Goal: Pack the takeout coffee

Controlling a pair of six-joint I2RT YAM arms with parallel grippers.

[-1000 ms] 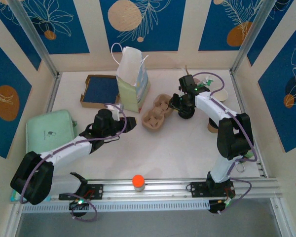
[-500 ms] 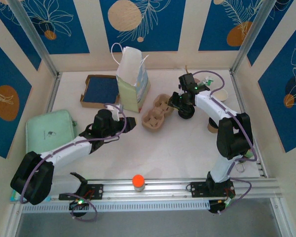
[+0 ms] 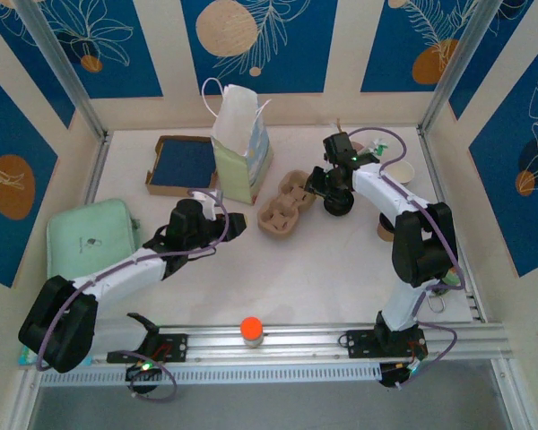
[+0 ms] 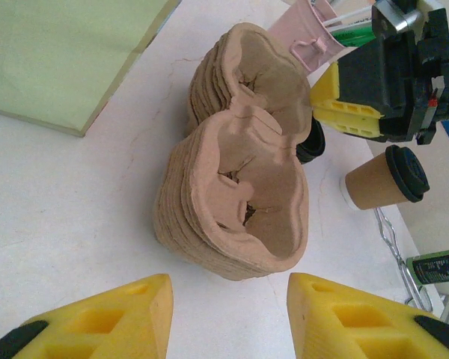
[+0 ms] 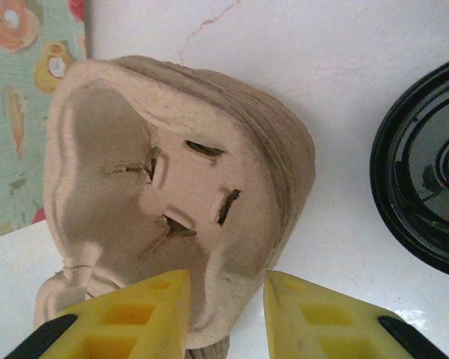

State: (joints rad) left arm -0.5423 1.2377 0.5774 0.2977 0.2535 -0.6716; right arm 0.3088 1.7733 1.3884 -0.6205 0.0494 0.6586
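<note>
Shifted slightly inward, the right gripper (image 3: 316, 185) straddles the far rim of the stacked brown moulded-pulp cup carriers (image 3: 285, 202), mid-worktop (image 3: 323, 269) beside the light green paper bag (image 3: 238, 148). Presumably it is separating one; a firm pinch cannot be confirmed. The left gripper (image 3: 236, 224) waits open nearby, likely to steady the stack.

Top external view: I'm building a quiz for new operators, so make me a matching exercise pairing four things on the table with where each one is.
Things:
1 paper bag
2 cup carriers
3 green pouch
4 orange-capped bottle

Places:
A on the near rail
B middle of the table
C standing upright at the back
D left edge

Pairs: 1-C; 2-B; 3-D; 4-A
</note>
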